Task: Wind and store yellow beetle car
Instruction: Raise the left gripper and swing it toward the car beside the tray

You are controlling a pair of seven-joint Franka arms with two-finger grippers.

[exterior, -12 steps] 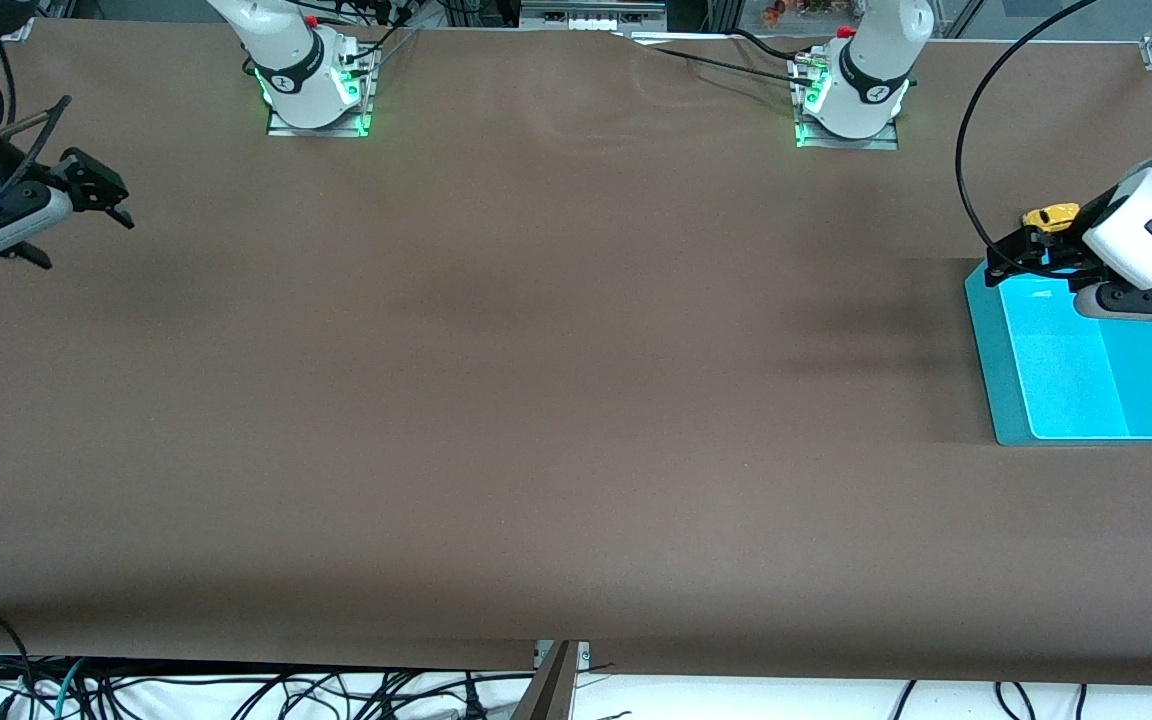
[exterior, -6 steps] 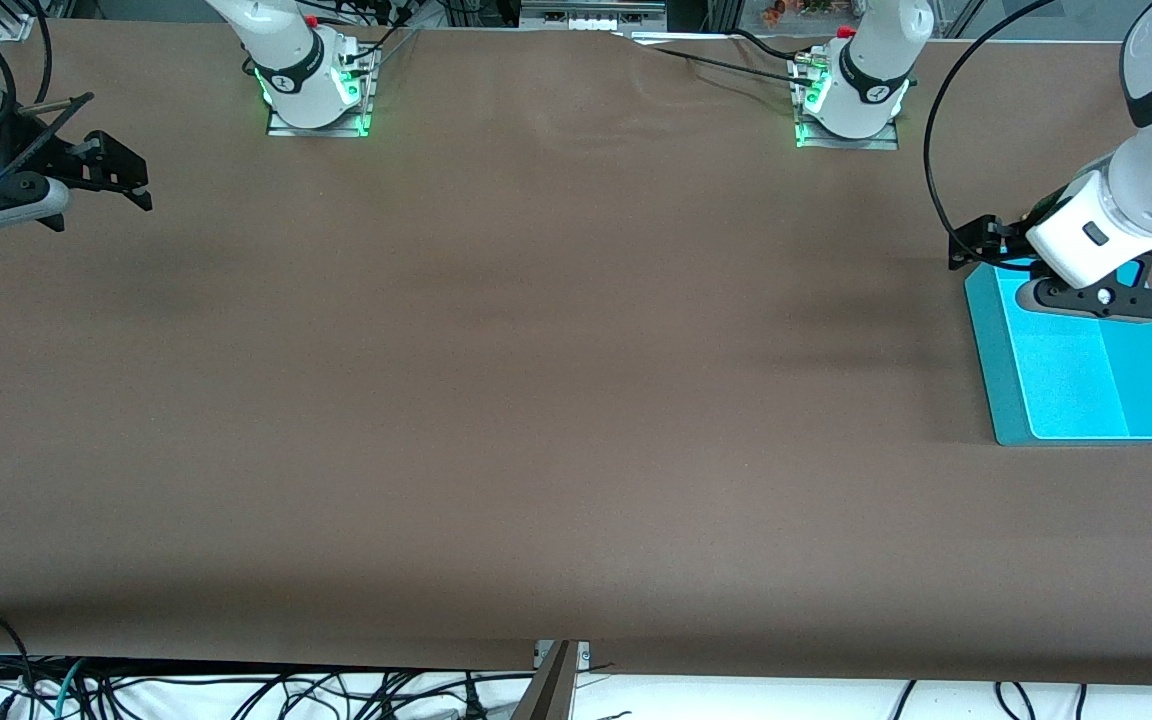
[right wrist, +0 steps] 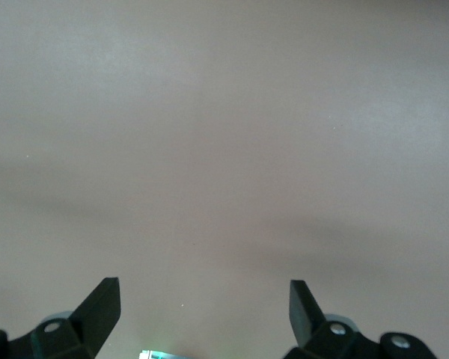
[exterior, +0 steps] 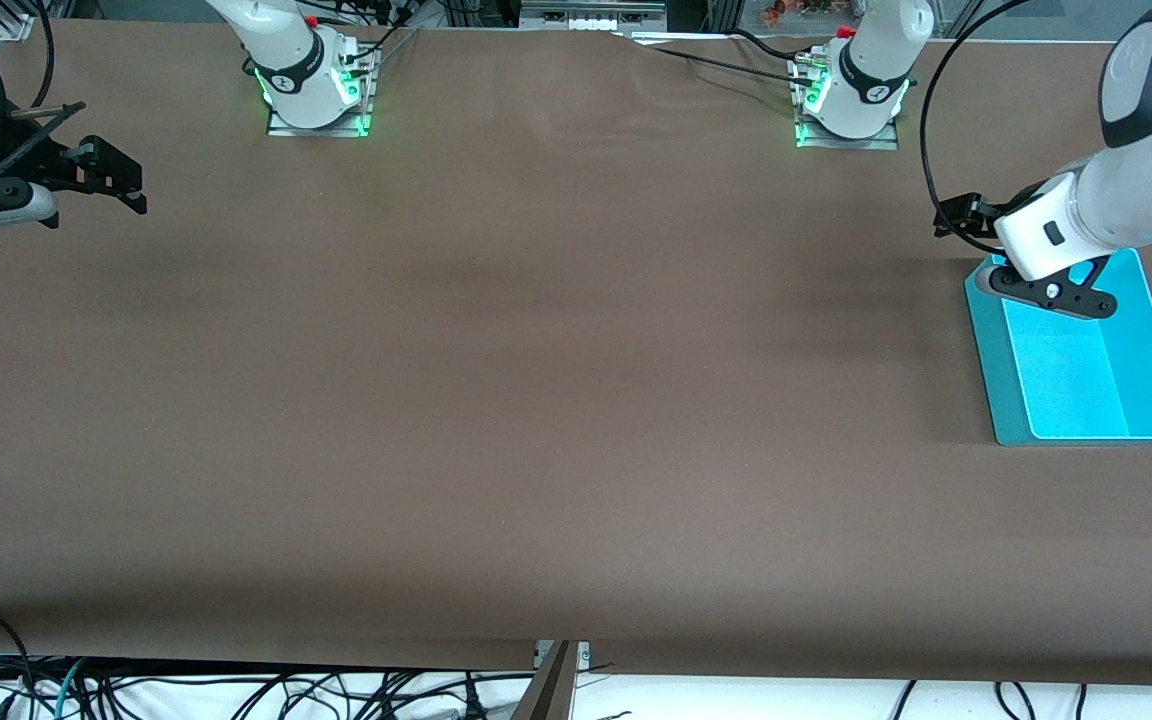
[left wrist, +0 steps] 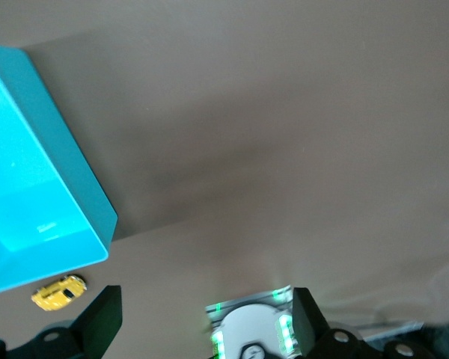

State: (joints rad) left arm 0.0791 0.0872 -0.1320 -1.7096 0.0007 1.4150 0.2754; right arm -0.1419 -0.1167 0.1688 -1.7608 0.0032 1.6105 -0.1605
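Right gripper: we see the right gripper [exterior: 121, 185] at the right arm's end of the bench, up over bare cloth, its black fingers [right wrist: 97, 307] spread wide with nothing between them; this arm waits.
Bench: the bench [exterior: 536, 400] wears a smooth matte brown covering, with faint wrinkles near the arm bases and soft shadows across its middle.
Arm bases: we note two white arm bases [exterior: 311, 80] on metal plates, lit green at the foot, along the bench edge farthest from the front camera.
Cables: black cables [exterior: 236, 690] lie tangled below the bench edge nearest the front camera, and one black cable [exterior: 936, 130] loops above the left arm's wrist.
Left gripper: the left gripper [exterior: 956, 218] hangs over the bench just beside the bin's corner farthest from the front camera; its fingers [left wrist: 105, 318] stand wide apart and hold nothing.
Bin: the cyan bin [exterior: 1076, 400] is a rectangular plastic tray with sloped glossy walls, at the left arm's end of the bench; the left arm's white wrist covers part of it.
Yellow beetle car: in the front view the left arm hides it; in the left wrist view we find the yellow beetle car [left wrist: 58, 292], small and rounded, on the bench just outside the bin's wall, close to a corner, apart from the gripper.
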